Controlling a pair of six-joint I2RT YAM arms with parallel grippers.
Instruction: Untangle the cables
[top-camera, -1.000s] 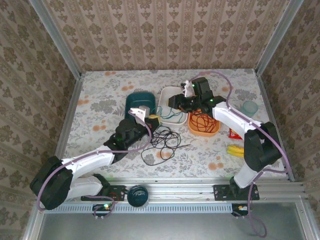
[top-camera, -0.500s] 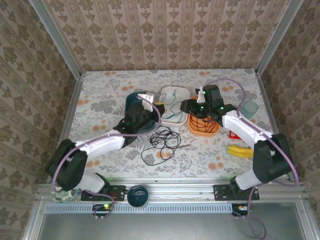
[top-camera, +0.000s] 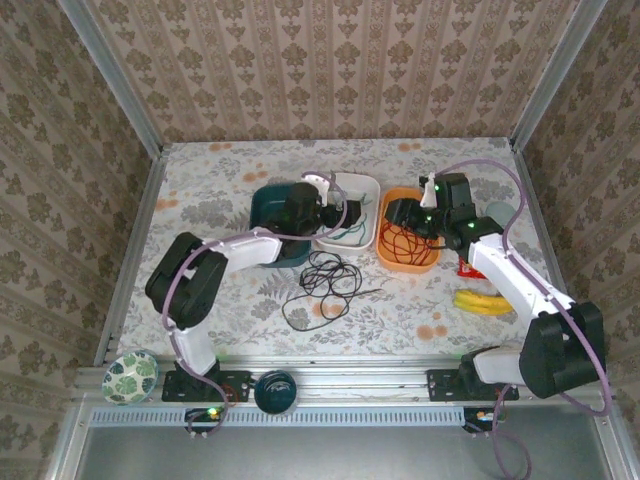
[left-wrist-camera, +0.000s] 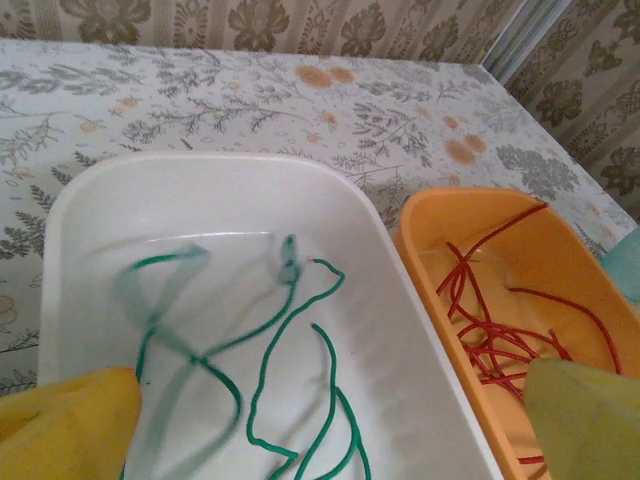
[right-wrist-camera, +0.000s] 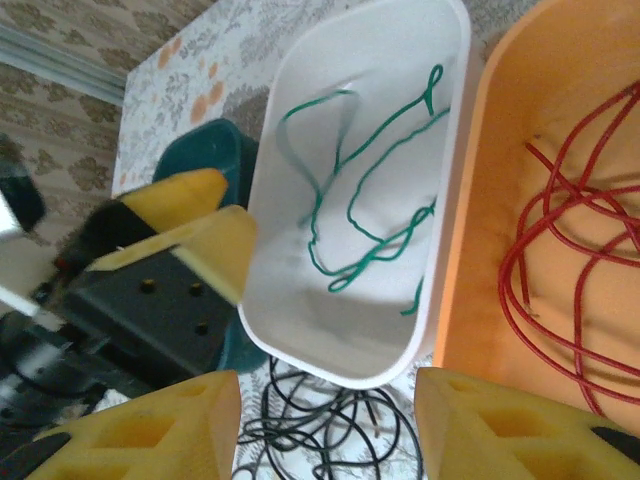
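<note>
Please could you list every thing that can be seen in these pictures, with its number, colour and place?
green cable: 1, green, lying in the white tray
white tray: 1, white, centre of the table
red cable: 1, red, coiled in the orange tray
orange tray: 1, orange, right of the white tray
black cable: 1 loose heap, black, on the table before the trays
teal bin: 1, dark teal, left of the white tray
banana: 1, yellow, right side
cup: 1, light teal, far right
patterned bowl: 1, near left corner
left gripper: open, over the white tray
right gripper: open, over the orange tray
</note>
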